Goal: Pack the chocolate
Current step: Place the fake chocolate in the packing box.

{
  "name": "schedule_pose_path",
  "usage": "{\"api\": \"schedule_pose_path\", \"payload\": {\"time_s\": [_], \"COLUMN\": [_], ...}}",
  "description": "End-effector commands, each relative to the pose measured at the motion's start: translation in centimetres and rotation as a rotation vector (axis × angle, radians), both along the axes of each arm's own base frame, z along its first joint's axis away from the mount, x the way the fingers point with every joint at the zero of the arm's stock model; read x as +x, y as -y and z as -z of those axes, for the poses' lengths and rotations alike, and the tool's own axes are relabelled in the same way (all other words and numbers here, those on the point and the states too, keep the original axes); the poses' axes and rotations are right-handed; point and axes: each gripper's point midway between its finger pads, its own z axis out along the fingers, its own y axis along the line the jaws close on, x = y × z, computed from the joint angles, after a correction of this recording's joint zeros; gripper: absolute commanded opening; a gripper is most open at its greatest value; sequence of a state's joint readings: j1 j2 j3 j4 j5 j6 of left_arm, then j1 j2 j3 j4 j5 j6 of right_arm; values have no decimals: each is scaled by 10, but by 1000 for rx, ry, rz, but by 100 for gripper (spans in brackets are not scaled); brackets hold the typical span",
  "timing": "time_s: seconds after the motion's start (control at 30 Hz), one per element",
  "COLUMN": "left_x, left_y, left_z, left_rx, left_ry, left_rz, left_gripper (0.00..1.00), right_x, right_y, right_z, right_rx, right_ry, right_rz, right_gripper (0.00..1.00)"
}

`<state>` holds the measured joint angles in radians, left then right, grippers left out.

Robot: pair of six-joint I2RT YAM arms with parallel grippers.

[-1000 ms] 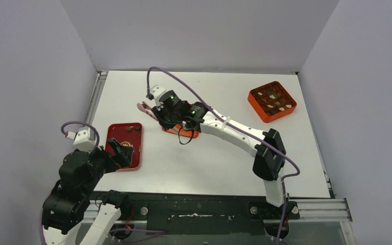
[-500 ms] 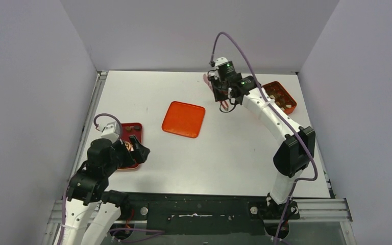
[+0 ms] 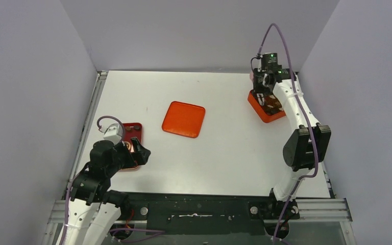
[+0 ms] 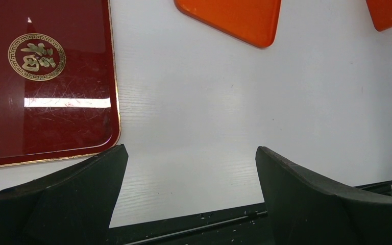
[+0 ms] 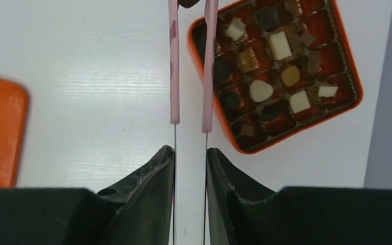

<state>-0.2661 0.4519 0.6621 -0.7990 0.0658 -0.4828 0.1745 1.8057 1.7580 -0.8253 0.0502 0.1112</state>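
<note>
The chocolate [image 5: 262,90], dark and cream bite-sized pieces, fills the cells of an orange box [image 5: 306,133] at the far right of the table [image 3: 259,108]. My right gripper [image 5: 190,150] is shut on the pink tongs [image 5: 173,76], whose arms reach to the box's left corner. A small dark bit shows between the tong tips at the frame's top edge. In the top view the right gripper [image 3: 262,93] hangs over the box. My left gripper [image 4: 189,150] is open and empty, well above the table beside a dark red tray [image 4: 46,87] with a gold emblem.
The flat orange lid [image 3: 184,119] lies mid-table; it also shows in the left wrist view [image 4: 235,18]. The red tray [image 3: 132,131] sits near the left wall. Grey walls close in on three sides. The black front rail runs just below the left gripper [image 3: 135,153].
My right arm swung from the lid at mid-table to the far right over the box, carrying the tongs. My left arm shifted right along the red tray's near edge, then held.
</note>
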Motion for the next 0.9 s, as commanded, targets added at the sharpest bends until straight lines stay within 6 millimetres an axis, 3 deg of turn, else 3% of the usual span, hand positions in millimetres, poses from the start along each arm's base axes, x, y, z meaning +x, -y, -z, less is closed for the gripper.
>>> {"api": "schedule_pose_path", "payload": {"time_s": [0.0,0.2,0.43,0.87], "left_x": [11,12,11,11], "left_y": [5,5,4,4], "left_z": [-15,-14,-15,-16], "left_rx": [-5,-2,3,3], "left_ry": [75,71,71,68], "left_rz": [30,33,32,29], "left_gripper": [97,97,97,97], "right_x": [23,40,55,63], "right_y": [42,80,109,132], "right_z": [-10,5,22,33], "right_rx": [19,56,49,21], "right_ry": [23,-19,-38,-49], "right_rz": [65,135,195,231], "right_gripper": [22,23,24,25]}}
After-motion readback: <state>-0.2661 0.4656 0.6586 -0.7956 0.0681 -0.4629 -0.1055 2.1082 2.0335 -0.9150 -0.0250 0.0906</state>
